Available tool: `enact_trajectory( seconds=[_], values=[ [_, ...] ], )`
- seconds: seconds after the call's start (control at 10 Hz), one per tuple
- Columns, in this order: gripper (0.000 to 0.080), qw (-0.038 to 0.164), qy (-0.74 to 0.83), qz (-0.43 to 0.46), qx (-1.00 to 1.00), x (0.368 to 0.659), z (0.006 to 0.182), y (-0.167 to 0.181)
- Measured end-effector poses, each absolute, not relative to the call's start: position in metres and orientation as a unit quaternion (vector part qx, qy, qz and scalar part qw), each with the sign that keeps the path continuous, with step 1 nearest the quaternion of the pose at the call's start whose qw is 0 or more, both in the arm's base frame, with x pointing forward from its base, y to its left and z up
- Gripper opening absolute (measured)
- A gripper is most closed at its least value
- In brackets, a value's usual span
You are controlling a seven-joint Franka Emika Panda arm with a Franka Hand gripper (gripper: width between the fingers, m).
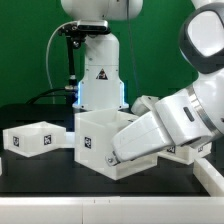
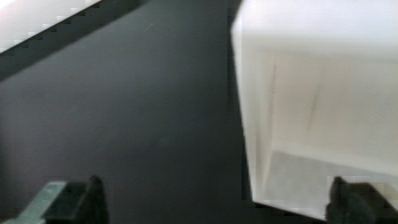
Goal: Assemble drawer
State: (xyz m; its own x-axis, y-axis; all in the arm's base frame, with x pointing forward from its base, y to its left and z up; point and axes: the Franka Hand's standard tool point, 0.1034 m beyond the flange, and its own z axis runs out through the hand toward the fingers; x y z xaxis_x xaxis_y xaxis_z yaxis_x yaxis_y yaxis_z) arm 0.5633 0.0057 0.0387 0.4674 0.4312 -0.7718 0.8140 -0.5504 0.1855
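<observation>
The white cube-like casing with square tags stands in the middle of the dark table. One shallow white tray lies toward the exterior view's left. The casing's lower part shows under my arm's white hand, which reaches in from the exterior view's right and hides the fingers there. In the wrist view my gripper is open and empty. One black fingertip is over bare table; the other fingertip is at the edge of a large white part. I cannot tell which part that is.
The robot's white base stands behind the casing. A further white piece shows beside the arm on the exterior view's right. A pale strip crosses one corner of the wrist view.
</observation>
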Motion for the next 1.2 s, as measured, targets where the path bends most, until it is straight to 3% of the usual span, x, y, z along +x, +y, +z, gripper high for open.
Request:
enact_trajectory(
  seconds=[0.5, 0.7, 1.0, 1.2],
  values=[
    [0.0649, 0.287, 0.328, -0.382, 0.815, 0.563, 0.040, 0.001],
    [0.0649, 0.264, 0.312, -0.390, 0.825, 0.568, 0.039, 0.002],
    [0.0649, 0.178, 0.272, -0.418, 0.848, 0.561, 0.039, -0.003],
    [0.0649, 0.172, 0.267, -0.420, 0.850, 0.561, 0.038, -0.005]
  ],
)
